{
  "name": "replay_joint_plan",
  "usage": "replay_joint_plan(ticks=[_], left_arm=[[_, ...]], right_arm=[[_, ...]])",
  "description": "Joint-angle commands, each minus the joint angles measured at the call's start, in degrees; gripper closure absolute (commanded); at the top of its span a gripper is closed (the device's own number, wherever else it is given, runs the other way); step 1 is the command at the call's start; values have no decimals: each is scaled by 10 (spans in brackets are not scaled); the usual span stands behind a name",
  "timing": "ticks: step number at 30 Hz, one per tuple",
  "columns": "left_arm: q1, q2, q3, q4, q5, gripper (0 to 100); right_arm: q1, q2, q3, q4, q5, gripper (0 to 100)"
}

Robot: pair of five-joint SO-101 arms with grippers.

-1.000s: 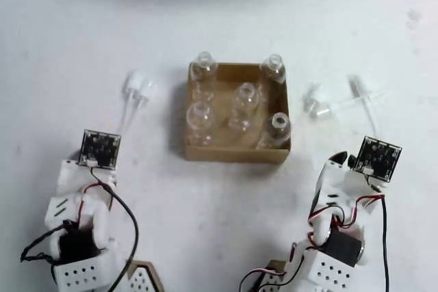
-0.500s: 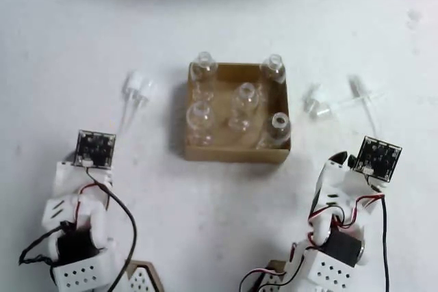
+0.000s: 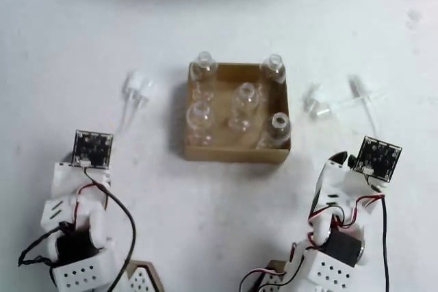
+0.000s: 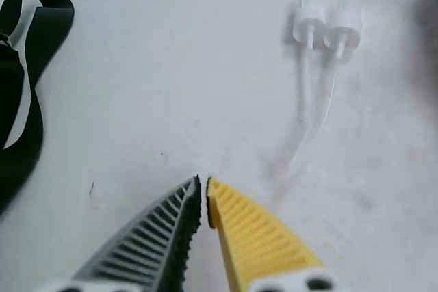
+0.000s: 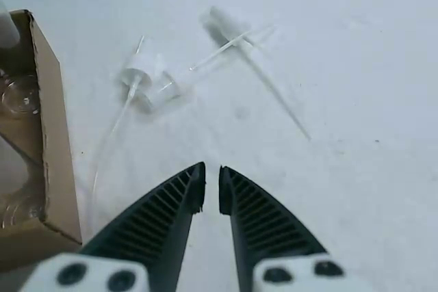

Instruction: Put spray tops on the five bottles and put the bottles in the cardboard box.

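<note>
Five clear bottles stand upright in the cardboard box (image 3: 236, 152) at the middle of the table (image 3: 219, 18), their necks open. One bottle (image 3: 203, 66) is in the far left corner and another (image 3: 273, 68) in the far right corner. A third (image 3: 244, 97) stands in the middle, a fourth (image 3: 200, 115) near the front left, and the fifth (image 3: 279, 124) at the front right.

The spray tops lie loose on the table on both sides of the box. To its left, a pair of spray tops (image 3: 139, 90) lies side by side and touching, thin tubes trailing toward the arms; the left wrist view shows them as two white caps (image 4: 308, 18) (image 4: 344, 29) with curved tubes. To the right of the box is a looser cluster: some tops (image 3: 316, 104) lie near the box wall and one (image 3: 363, 94) farther out, its long tube crossing another. Their exact number is hard to tell.

The left tool (image 4: 203, 189) hovers over bare table, well short of the pair, its grey and yellow jaws clenched with the tips almost meeting and nothing between them. A black loop shows at the edge of the left wrist view.

The right tool (image 5: 211, 182) is also clenched, with a thin slit between its black jaws, and it grasps nothing. It points at the right-hand cluster (image 5: 137, 76) (image 5: 222, 25), with the box (image 5: 51, 121) to one side.

Both arms sit at the near edge of the table, the left arm (image 3: 72, 203) and the right arm (image 3: 339, 189), well apart from the box.
</note>
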Motion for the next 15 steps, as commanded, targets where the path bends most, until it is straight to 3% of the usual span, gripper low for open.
replay_joint_plan(ticks=[1, 10, 15], left_arm=[[-4, -4, -4, -18, -4, 976], [-5, -4, -23, 4, 3, 976], [-13, -4, -51, 9, -62, 976]], right_arm=[[5, -3, -3, -15, 1, 982], [7, -3, -3, -15, 1, 981], [7, -3, -3, -15, 1, 981]])
